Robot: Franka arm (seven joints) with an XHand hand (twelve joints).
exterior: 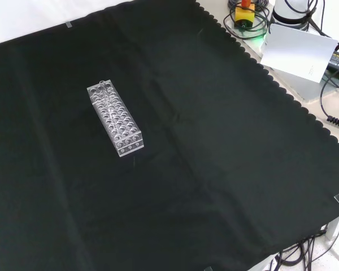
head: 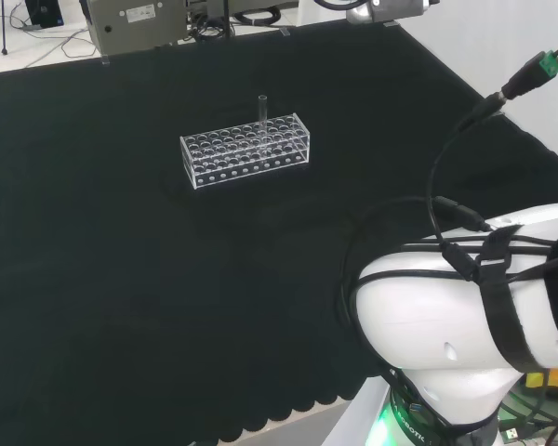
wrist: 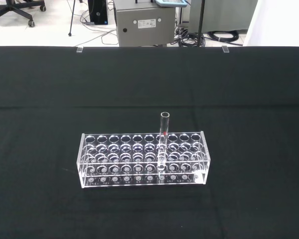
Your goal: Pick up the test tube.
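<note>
A clear test tube [head: 261, 113] stands upright in a clear plastic rack [head: 246, 150] with many holes, near the middle of the black cloth in the head view. The wrist view looks at the rack [wrist: 144, 160] from a distance, with the tube [wrist: 163, 142] rising from a hole right of its centre and a small red mark on the glass. In the front view the rack [exterior: 115, 117] lies left of centre, its long side running away from the camera. Nothing touches the tube or the rack.
The arm's white links [head: 465, 316] and black cables fill the head view's lower right. A grey metal box [wrist: 145, 22] stands beyond the cloth's far edge. A white sheet [exterior: 299, 51] and a yellow button box [exterior: 244, 12] lie past the scalloped cloth edge.
</note>
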